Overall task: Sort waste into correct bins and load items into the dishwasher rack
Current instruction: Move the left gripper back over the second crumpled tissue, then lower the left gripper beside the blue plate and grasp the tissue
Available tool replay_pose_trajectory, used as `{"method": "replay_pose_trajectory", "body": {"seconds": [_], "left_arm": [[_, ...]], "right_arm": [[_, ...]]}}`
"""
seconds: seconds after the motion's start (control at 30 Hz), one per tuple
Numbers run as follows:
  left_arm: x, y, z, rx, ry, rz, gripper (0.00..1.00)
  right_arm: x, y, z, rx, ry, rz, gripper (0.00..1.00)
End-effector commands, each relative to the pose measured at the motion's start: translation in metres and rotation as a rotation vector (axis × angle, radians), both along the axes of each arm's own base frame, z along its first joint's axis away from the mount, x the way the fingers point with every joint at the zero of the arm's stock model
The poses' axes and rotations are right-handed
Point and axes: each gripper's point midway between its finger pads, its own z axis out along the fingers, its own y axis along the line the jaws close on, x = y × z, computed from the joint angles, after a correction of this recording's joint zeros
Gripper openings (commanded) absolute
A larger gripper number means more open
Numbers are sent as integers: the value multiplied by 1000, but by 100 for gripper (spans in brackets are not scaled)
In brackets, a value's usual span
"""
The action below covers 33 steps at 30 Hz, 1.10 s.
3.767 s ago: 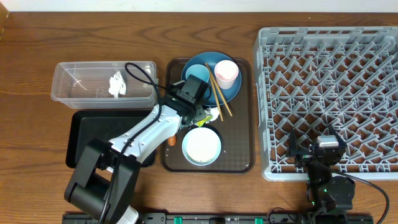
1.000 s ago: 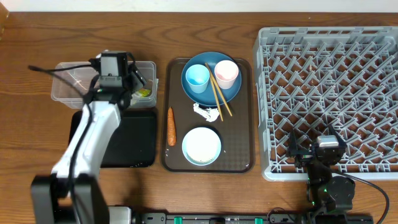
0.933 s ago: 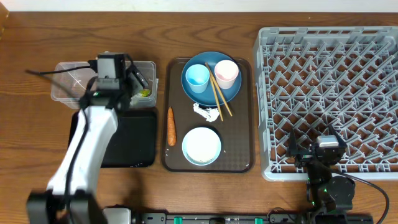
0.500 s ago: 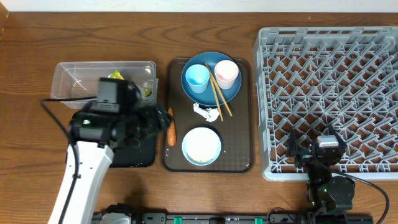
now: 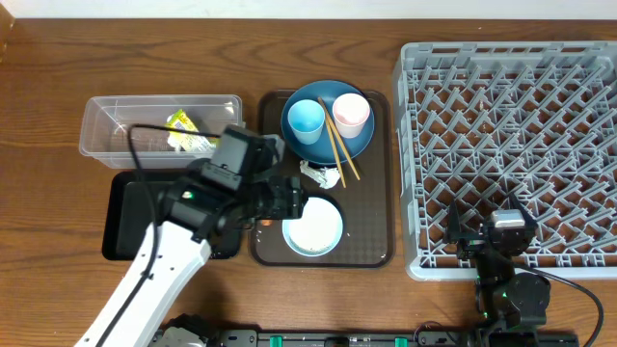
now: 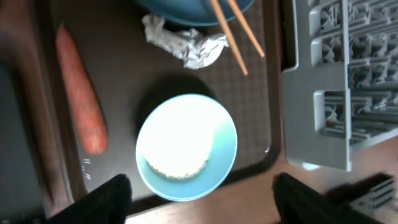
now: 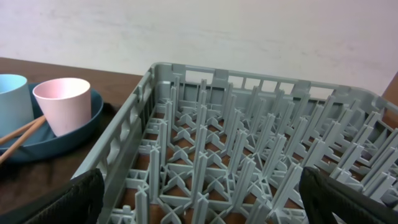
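My left gripper (image 6: 205,202) hangs open above the brown serving tray, its fingers either side of the near rim of the white-blue bowl (image 6: 186,146), which holds white rice (image 6: 179,155). Left of the bowl lies the orange carrot (image 6: 81,106). Crumpled white paper (image 6: 183,43) lies beyond the bowl, next to the chopsticks (image 5: 339,149). The blue plate (image 5: 329,90) carries a light blue cup (image 5: 307,120) and a pink cup (image 5: 351,114). A yellow-green wrapper (image 5: 183,130) lies in the clear tub (image 5: 125,125). My right gripper (image 7: 202,205) is open over the grey rack (image 5: 511,145).
The black tray (image 5: 130,212) sits in front of the clear tub, left of the brown serving tray (image 5: 371,231). My left arm crosses the black tray's right end and covers most of the carrot from above. The rack's left wall stands close to the serving tray.
My left arm has swung from over the clear tub, right and toward the front, to above the bowl and carrot. The wrapper stays in the tub. The right arm has not moved.
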Motion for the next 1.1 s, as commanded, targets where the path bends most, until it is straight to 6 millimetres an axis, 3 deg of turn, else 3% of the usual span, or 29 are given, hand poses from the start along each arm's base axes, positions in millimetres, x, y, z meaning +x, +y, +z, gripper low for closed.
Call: {"method": "replay_pose_trajectory", "body": {"seconds": [0.0,0.17,0.73,1.07], "left_arm": [[8,-4,-9,62,-34,-22,71],[20,-24,-21,67,-52,-58,71],[61,-43,-104,160,3,-82,71],[74,-45,-127,190,1,-69,71]], "right_arm": [[0,-2,0,-10,0,-9,99],[0,-2,0,-10,0,-9,99],[0,-2,0,-10,0,-9,99],[0,-2,0,-10,0,-9,99]]}}
